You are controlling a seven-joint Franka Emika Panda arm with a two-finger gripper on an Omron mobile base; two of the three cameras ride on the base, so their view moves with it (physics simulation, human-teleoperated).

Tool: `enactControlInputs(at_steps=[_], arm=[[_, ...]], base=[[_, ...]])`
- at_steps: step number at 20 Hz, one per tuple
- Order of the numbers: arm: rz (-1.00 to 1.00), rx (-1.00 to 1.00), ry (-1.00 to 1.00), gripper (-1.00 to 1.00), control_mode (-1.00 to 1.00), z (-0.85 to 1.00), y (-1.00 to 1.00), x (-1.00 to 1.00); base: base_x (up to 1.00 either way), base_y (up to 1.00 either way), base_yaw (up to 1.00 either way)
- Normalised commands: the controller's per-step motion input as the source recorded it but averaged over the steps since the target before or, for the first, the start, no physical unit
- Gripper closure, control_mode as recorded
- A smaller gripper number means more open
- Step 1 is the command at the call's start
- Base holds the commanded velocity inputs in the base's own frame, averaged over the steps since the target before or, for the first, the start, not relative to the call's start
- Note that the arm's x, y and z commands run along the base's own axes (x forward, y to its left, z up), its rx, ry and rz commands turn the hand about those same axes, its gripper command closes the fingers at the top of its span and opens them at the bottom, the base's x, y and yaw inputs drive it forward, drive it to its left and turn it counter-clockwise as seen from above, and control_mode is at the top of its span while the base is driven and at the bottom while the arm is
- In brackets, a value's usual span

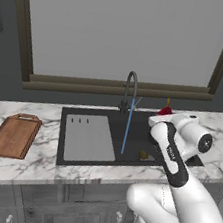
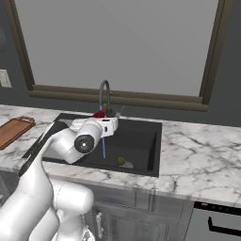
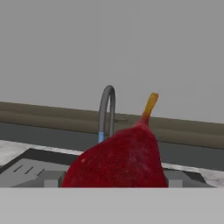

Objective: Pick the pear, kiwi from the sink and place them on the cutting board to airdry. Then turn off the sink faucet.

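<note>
My tool [image 1: 164,114] is closed on the pear [image 3: 117,159], holding it up over the right part of the sink [image 1: 140,133]. In the hand view the red fruit sits right in front of the lens with its orange stem tipped up and to the right, so I judge the grip from the lift and not from any sight of the fingertips.

Just beyond the pear stands the sink faucet [image 1: 130,91], and a thin blue stream [image 1: 126,131] runs from its spout into the basin, so the water is on. The kiwi [image 2: 121,161] lies on the basin floor near the front wall, well below the tool. The cutting board [image 1: 13,135] rests on the marble countertop [image 1: 41,153] to the left of the sink, past the grey draining panel [image 1: 88,137], with nothing on it.

My worry is the carry. The pear has to cross the whole sink leftward, and the faucet's arch stands close beside that path; a swing too near the back could knock the fruit loose. A wet, rounded skin may also slip in the grip.

I can make out a small dark mark on the arm's forearm link, too small to read.
</note>
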Motion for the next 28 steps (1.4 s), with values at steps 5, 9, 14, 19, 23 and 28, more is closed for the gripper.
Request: enactControlInputs(at_steps=[5,9,14,19,23,28], arm=[[0.06,0.00,0.10,1.00,-1.00,0.87,-0.03,-0.73],[0.06,0.00,0.39,1.00,-1.00,0.92,0.00,-0.57],[0.06,-0.03,0.50,1.00,-1.00,0.70,0.05,-0.49],[0.05,0.00,0.40,1.00,-1.00,0.36,0.14,-0.63],[0.04,-0.02,-0.08,1.00,-1.00,-0.06,0.18,-0.99],[0.02,-0.06,-0.11,1.00,-1.00,-0.26,0.55,-1.00]], base=[[0.00,0.00,0.00],[0.00,0.00,0.00],[0.00,0.00,0.00],[0.00,0.00,0.00],[0.00,0.00,0.00],[0.00,0.00,0.00]])
